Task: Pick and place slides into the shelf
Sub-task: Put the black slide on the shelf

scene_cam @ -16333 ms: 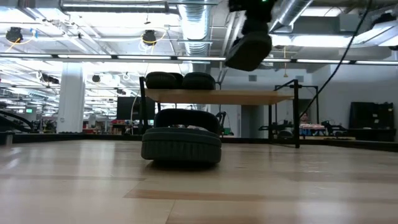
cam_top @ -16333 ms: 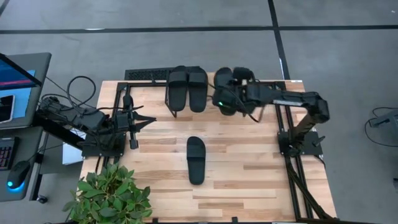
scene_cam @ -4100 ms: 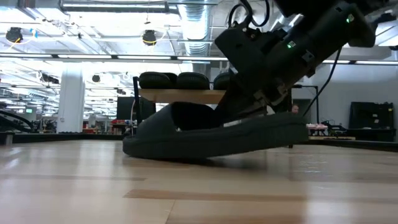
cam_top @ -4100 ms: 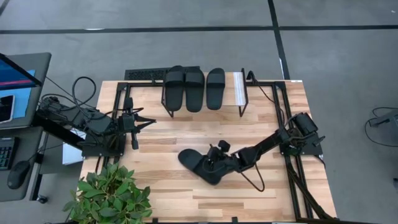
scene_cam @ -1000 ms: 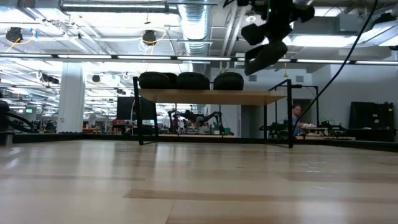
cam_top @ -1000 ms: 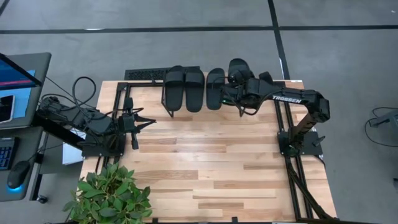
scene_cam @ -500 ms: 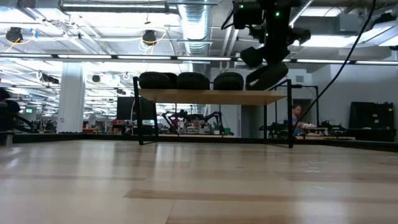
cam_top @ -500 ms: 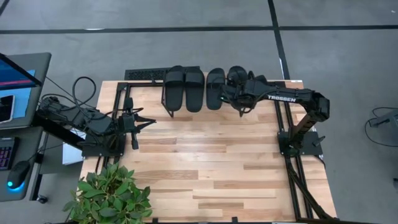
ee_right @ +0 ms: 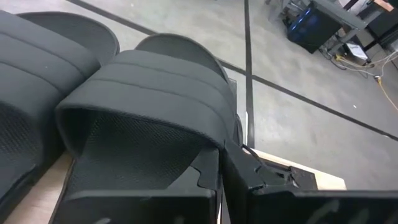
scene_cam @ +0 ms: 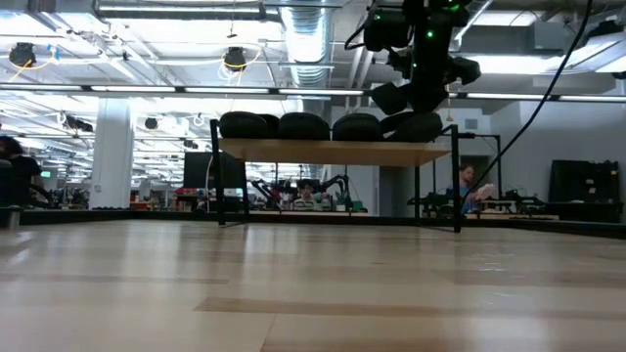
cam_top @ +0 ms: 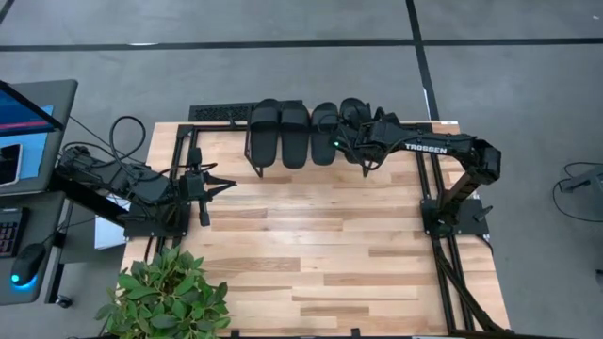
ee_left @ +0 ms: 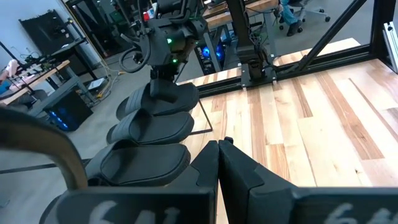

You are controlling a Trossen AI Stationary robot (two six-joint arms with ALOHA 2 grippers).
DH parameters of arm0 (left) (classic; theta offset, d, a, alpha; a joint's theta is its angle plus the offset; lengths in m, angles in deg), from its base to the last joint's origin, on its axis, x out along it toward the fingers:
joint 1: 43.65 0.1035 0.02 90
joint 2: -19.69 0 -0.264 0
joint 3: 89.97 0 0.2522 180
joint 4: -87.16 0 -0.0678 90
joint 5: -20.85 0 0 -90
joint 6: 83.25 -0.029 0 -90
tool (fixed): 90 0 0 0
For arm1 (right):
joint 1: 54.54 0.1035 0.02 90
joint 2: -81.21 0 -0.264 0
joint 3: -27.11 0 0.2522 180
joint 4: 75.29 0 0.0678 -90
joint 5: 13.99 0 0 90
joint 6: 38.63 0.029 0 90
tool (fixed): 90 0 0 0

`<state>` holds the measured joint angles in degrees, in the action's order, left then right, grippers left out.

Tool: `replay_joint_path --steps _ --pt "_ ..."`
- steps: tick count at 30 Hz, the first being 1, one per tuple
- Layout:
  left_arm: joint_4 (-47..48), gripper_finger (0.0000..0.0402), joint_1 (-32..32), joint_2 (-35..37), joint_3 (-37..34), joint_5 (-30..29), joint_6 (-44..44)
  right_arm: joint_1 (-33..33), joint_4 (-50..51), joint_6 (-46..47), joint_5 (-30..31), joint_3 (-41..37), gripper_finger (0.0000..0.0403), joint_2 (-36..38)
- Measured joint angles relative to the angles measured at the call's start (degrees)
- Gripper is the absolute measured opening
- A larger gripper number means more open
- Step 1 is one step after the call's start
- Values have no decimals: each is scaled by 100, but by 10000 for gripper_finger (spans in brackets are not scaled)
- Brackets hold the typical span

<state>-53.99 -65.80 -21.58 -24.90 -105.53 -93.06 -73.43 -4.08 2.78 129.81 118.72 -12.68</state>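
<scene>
Black and idle at about nine o'clock on the worktop (cam_top: 311, 245), the left gripper (cam_top: 226, 185) waits with fingers pressed together on nothing. At twelve o'clock the shelf (scene_cam: 333, 152) carries three slides (cam_top: 282, 132) side by side. At its right end the right gripper (cam_top: 350, 141) has its fingers clamped on the fourth slide's (ee_right: 149, 106) strap, the sandal just over the wooden top beside its neighbours. Risk, as I judge it: released while tilted or overhanging the right edge, it could tip off, or nudge the adjacent slide.
</scene>
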Motion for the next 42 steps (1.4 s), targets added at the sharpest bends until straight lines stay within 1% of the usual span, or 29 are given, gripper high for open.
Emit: replay_joint_path --steps 3,6,10,17,22,26,34,42 --pt "-2 0 0 0 0 0 0 -8 24 -7 -18 -2 5 0" --pt "-2 0 2 0 0 2 0 51 32 -97 8 -12 21 -3" --pt "-2 0 0 0 0 2 -2 87 40 -144 14 -17 55 -11" --pt "-2 0 0 0 0 2 -2 92 96 -151 -155 -22 124 -20" --pt "-2 0 2 1 0 1 -2 169 229 -154 -10 -24 159 -24" --pt "-1 0 1 2 0 2 -2 197 317 -153 21 -24 163 -24" --pt "0 0 2 0 0 2 -2 369 484 -140 89 -22 147 69" --pt "-1 0 1 1 0 1 -4 735 466 -96 241 -22 132 627"
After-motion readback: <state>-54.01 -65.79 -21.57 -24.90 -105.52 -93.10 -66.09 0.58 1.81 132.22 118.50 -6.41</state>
